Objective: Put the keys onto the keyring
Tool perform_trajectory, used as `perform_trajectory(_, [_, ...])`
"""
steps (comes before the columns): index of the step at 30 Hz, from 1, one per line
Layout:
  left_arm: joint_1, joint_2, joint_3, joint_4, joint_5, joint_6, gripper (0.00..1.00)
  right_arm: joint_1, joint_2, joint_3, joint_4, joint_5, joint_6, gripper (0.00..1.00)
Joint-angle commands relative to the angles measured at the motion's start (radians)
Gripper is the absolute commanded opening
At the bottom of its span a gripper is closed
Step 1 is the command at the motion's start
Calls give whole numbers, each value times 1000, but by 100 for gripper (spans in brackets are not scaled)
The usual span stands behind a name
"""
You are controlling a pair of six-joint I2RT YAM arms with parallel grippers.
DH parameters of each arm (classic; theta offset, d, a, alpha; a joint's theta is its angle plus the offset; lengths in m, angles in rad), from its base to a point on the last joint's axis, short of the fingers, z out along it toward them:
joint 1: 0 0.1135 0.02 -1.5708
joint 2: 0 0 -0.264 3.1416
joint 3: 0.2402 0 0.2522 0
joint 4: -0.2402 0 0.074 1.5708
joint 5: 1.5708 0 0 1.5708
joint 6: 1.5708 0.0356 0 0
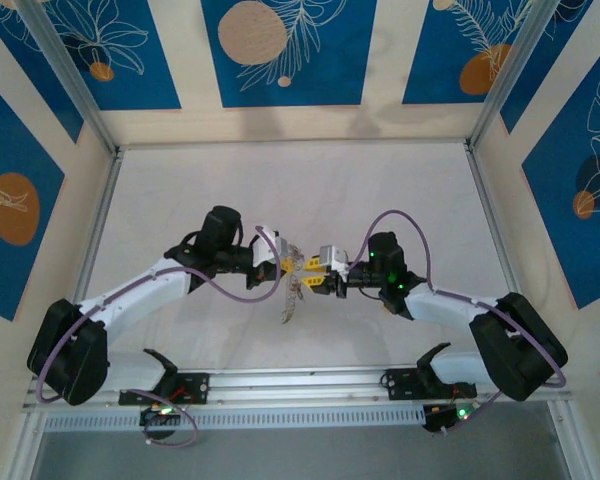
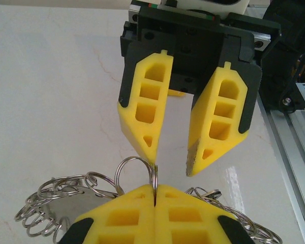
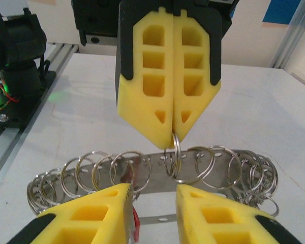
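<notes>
Fingers (image 3: pixel 152 91) of the left gripper (image 3: pixel 174 136) are clenched together. Between their tips they pinch one thin keyring (image 3: pixel 176 152), at the middle of the right wrist view. From this ring a curved metal strip (image 3: pixel 155 170) seems to hang, and it carries many other rings (image 3: pixel 81 173) above the white table (image 1: pixel 280 190). Facing it, the right gripper (image 2: pixel 172 163) has its fingers parted with nothing between them, and one tip is just beside the pinched ring. Keys I cannot find with certainty. A small red piece (image 3: pixel 136 223) at the bottom of the right wrist view may be a key head, but it is too much hidden. So I judge the task is at its beginning: the ring is presented, no key is grasped, and none is threaded that I can see. Picking up a key and sliding it on are left.
</notes>
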Motion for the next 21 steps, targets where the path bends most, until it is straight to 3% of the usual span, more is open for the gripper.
perform_trajectory(1, [5,-4,27,22,47,1,0,10,13,33,26,-44,10,32])
perform_trajectory(9, [5,-12,28,-4,33,33,0,-15,75,50,87,-158,36,33])
perform_trajectory(13, [0,-9,56,-81,40,87,0,-23,112,68,77,-146,36,45])
perform_trajectory(16, [-2,-18,49,-98,10,99,0,-33,93,62,87,-193,51,44])
perform_trajectory(21, [-2,-36,29,-79,1,112,0,-38,23,1,73,-145,36,41])
